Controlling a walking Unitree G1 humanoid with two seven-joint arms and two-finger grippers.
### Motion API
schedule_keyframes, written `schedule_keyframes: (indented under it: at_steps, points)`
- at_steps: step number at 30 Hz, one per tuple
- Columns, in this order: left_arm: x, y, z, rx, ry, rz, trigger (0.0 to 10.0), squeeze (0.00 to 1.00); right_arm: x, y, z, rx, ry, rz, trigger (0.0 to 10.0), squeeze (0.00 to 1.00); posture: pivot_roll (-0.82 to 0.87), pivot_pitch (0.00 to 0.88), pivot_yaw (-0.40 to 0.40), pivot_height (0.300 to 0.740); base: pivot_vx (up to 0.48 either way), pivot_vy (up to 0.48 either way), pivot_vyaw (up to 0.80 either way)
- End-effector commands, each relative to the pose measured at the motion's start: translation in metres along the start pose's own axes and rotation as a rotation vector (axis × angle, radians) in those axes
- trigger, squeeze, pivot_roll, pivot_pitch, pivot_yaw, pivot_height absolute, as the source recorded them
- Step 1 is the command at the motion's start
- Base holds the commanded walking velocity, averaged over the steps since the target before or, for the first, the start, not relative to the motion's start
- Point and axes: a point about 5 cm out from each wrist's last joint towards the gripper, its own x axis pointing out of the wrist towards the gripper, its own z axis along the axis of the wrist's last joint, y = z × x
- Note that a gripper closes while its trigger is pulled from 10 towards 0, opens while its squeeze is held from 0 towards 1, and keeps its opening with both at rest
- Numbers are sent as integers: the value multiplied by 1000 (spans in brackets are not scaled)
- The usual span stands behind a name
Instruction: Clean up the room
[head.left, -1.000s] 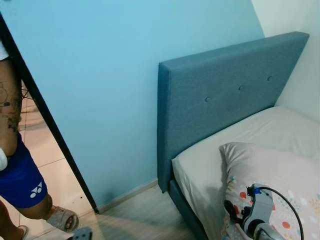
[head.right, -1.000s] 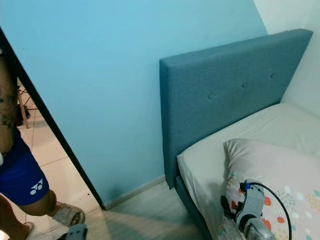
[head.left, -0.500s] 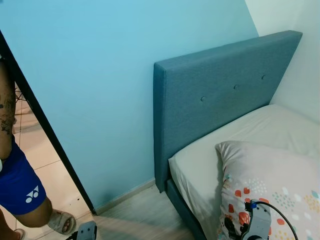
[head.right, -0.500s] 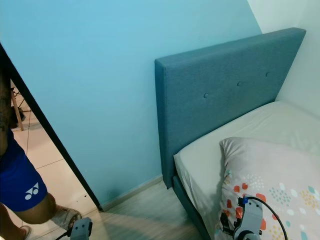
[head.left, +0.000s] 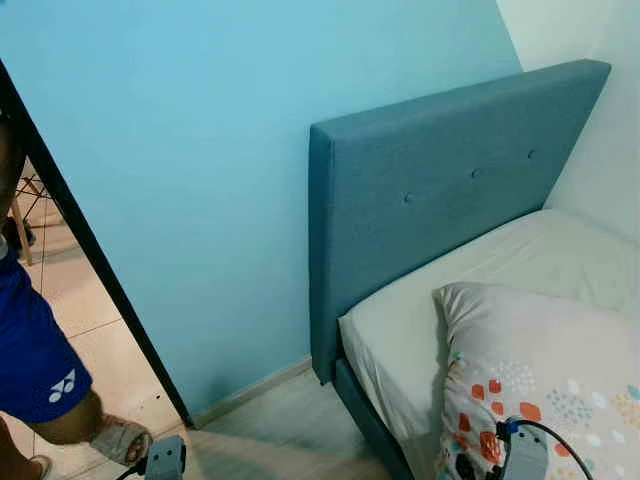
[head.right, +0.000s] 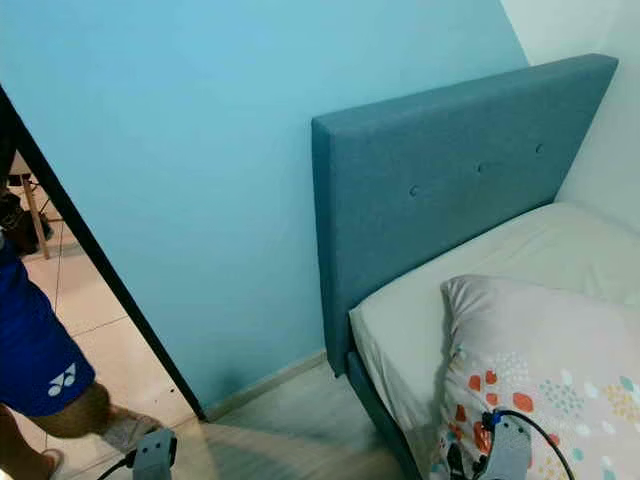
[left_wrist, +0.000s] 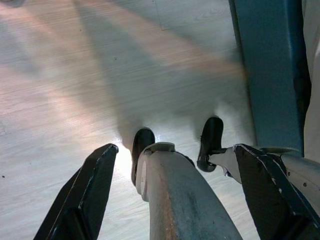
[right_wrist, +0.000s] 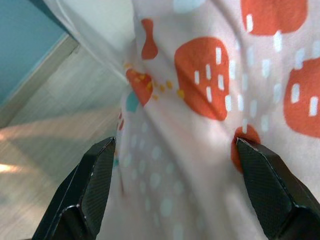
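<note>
Left eye view: a bed with a tall blue headboard stands against the light blue wall, its near corner meeting the wooden floor just beside the skirting. A pillow printed with orange and pale blue shapes lies on the pale sheet, its near edge hanging over the side of the mattress. The right hand hovers close over that patterned pillow at the bed's edge, fingers spread wide apart with nothing between them (the fabric passes under the gap, and I cannot tell whether the tips touch it); past the cloth a strip of floor and a bit of blue wall show. The left hand hangs low over the floor, its fingers likewise apart and holding nothing, and the robot's own legs and dark feet stand on the boards below, next to the blue bed frame. Open floor runs between the bed's side and a dark door frame on the left. Beyond that frame, on pale tiles, a person in blue shorts and sandals stands at the picture's left edge, well apart from the bed. A wooden chair leg shows behind the person.
</note>
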Motion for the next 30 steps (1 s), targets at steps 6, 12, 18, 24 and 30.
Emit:
schedule_keyframes:
  at_steps: [6, 12, 18, 24, 30]
  points:
    - [0, 1, -1, -36, 2, 7, 10000, 0, 0, 2, -3, 47, -1, 33, 10000, 0, -95, 58, 12, 740, 0, 0, 0]
    - [-1, 2, -4, -22, 23, 13, 10000, 0, -3, -3, -13, -28, 54, -1, 10000, 0, -93, 61, 5, 740, 0, 0, 0]
    - [-2, 2, -12, -8, 49, 12, 10000, 0, -4, -4, -17, -19, 58, -9, 10000, 0, -98, 68, 9, 740, -42, 0, 0]
    - [-4, 2, -21, 5, 76, 12, 10000, 0, -5, -4, -18, -18, 55, -14, 10000, 0, -97, 71, 8, 740, -269, 0, 0]
    - [-4, 3, -20, 14, 77, 14, 10000, 0, -3, -3, -12, -31, 42, -16, 10000, 0, -98, 70, 9, 740, -301, 0, 0]
